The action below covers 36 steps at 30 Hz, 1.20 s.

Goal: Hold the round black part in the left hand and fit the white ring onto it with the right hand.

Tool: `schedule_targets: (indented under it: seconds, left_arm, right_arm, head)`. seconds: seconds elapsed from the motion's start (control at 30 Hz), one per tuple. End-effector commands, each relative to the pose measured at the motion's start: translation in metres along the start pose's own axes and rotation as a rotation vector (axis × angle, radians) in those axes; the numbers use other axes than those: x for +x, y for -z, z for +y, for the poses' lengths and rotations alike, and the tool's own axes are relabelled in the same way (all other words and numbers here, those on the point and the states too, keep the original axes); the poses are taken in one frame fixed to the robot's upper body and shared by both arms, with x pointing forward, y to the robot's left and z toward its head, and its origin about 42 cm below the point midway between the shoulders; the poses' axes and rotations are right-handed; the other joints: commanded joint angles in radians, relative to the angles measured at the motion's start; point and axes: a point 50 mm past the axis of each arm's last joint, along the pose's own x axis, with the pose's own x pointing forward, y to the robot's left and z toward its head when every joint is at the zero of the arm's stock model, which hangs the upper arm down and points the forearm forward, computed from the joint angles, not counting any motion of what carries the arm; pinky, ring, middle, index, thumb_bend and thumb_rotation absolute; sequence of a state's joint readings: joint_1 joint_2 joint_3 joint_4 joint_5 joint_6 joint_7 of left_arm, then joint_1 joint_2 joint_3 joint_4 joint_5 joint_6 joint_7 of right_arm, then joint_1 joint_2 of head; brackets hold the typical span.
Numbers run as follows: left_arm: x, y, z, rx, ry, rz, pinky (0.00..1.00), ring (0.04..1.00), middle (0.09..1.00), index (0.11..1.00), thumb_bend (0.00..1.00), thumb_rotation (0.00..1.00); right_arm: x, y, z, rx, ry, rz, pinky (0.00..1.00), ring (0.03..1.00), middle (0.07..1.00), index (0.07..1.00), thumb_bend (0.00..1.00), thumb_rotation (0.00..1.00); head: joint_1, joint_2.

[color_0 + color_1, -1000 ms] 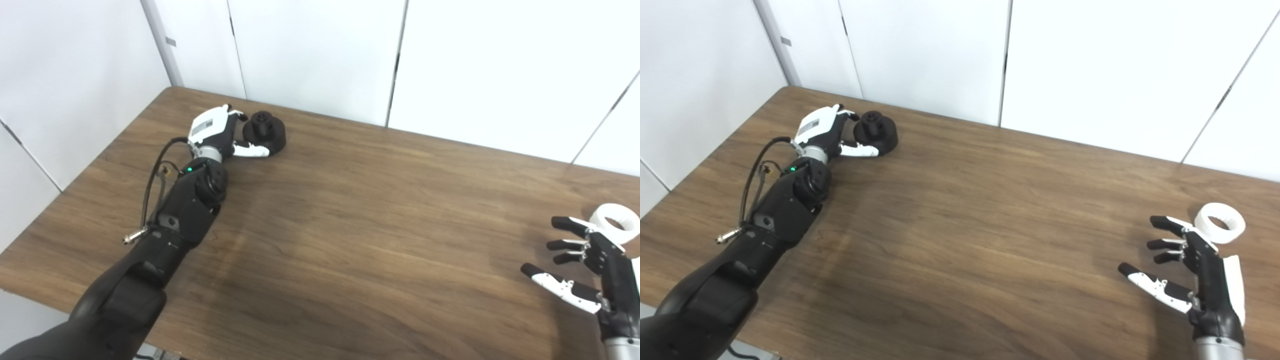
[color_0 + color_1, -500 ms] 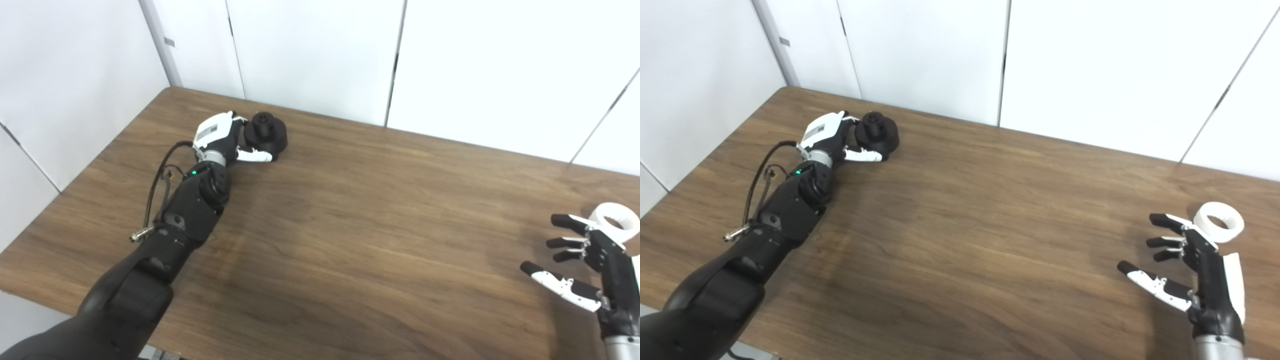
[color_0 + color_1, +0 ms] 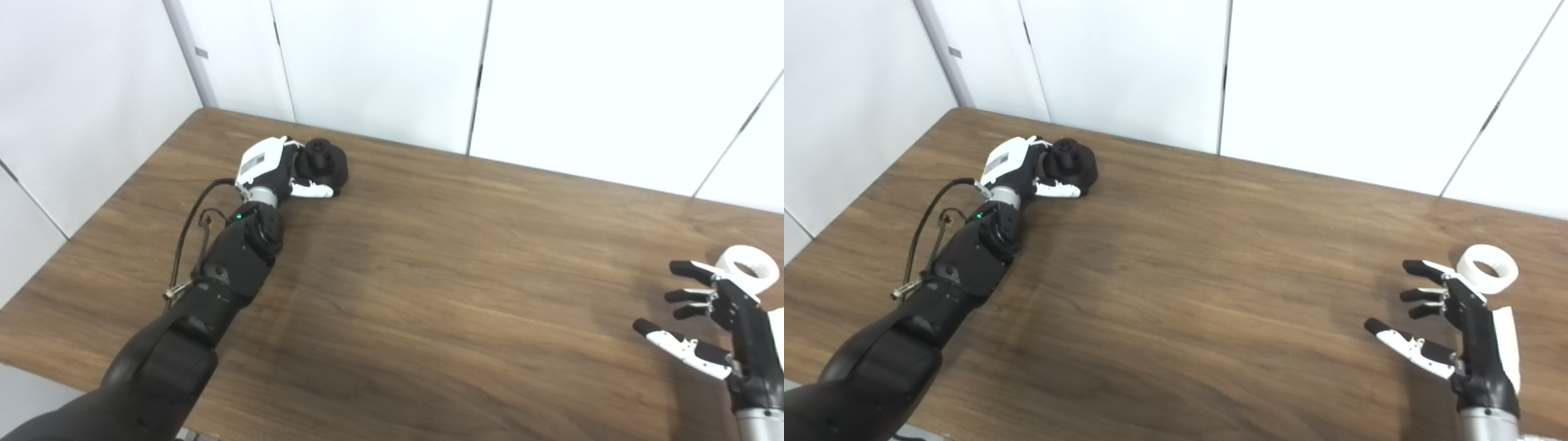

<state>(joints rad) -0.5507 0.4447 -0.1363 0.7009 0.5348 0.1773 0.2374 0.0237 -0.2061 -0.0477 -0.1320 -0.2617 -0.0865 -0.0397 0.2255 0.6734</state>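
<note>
Across the whole scene ran a brown wood-grain table, backed by plain white wall panels. At about ten o'clock the left hand lay against the round black part, fingers curling round it; whether the grasp was fully closed could not be told, and the part seemed to rest on the table, unlifted. At four o'clock the right hand hovered with fingers spread, holding nothing, just beside the white ring. By my judgement the task had barely begun: both pickups and the fitting remained.
</note>
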Motion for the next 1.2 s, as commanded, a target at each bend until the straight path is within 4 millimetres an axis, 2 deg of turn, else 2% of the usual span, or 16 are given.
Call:
schedule_targets:
  seconds: [0.0,0.2,0.4,0.43,0.47,0.53,0.83,0.93,1.0,1.17]
  left_arm:
    - [0.015,-0.019,0.026,-0.032,-0.098,-0.061,1.00,0.972,0.924,0.713,1.00,0.32]
    - [0.013,-0.018,0.022,-0.082,-0.118,-0.086,0.92,0.941,0.890,0.641,1.00,0.28]
    - [0.013,-0.019,0.022,-0.105,-0.136,-0.097,0.90,0.916,0.859,0.544,0.91,0.17]
    - [0.013,-0.019,0.022,-0.110,-0.137,-0.098,0.92,0.921,0.860,0.517,0.72,0.12]
    - [0.012,-0.019,0.022,-0.112,-0.139,-0.100,0.94,0.921,0.859,0.500,0.60,0.09]
    - [0.012,-0.018,0.021,-0.115,-0.143,-0.105,0.94,0.913,0.852,0.489,0.54,0.08]
    - [0.007,-0.019,0.018,-0.152,-0.119,-0.136,0.96,0.921,0.857,0.484,0.52,0.06]
    - [0.004,-0.019,0.015,-0.150,-0.102,-0.159,0.92,0.914,0.853,0.483,0.52,0.06]
    - [0.001,-0.019,0.013,-0.149,-0.086,-0.167,0.95,0.926,0.862,0.483,0.53,0.06]
    - [-0.005,-0.022,0.007,-0.146,-0.047,-0.217,0.89,0.927,0.869,0.482,0.53,0.06]
  right_arm:
    - [0.008,-0.015,-0.006,-0.002,0.021,-0.073,0.46,0.580,0.738,0.690,0.64,0.00]
    - [0.006,-0.016,-0.006,-0.003,0.021,-0.065,0.46,0.582,0.741,0.690,0.64,0.00]
    - [0.006,-0.017,-0.005,0.001,0.013,-0.059,0.46,0.581,0.744,0.692,0.63,0.00]
    - [0.007,-0.017,-0.005,0.003,0.012,-0.061,0.47,0.580,0.744,0.692,0.63,0.00]
    - [0.007,-0.016,-0.005,0.004,0.012,-0.063,0.47,0.579,0.741,0.693,0.62,0.00]
    - [0.007,-0.017,-0.005,0.008,0.012,-0.062,0.47,0.577,0.738,0.691,0.62,0.00]
    - [0.010,-0.017,-0.006,0.000,0.013,-0.076,0.47,0.573,0.725,0.691,0.62,0.00]
    - [0.010,-0.017,-0.006,-0.003,0.015,-0.072,0.48,0.575,0.725,0.692,0.62,0.00]
    - [0.010,-0.017,-0.006,-0.006,0.014,-0.077,0.47,0.572,0.722,0.690,0.62,0.00]
    - [0.011,-0.017,-0.007,-0.011,0.012,-0.079,0.48,0.574,0.717,0.696,0.61,0.00]
  head:
    - [-0.001,0.006]
    - [0.000,0.010]
    - [0.001,0.013]
    - [0.001,0.013]
    - [0.002,0.014]
    - [0.002,0.014]
    - [0.001,0.016]
    - [0.001,0.016]
    - [0.004,0.016]
    - [0.005,0.018]
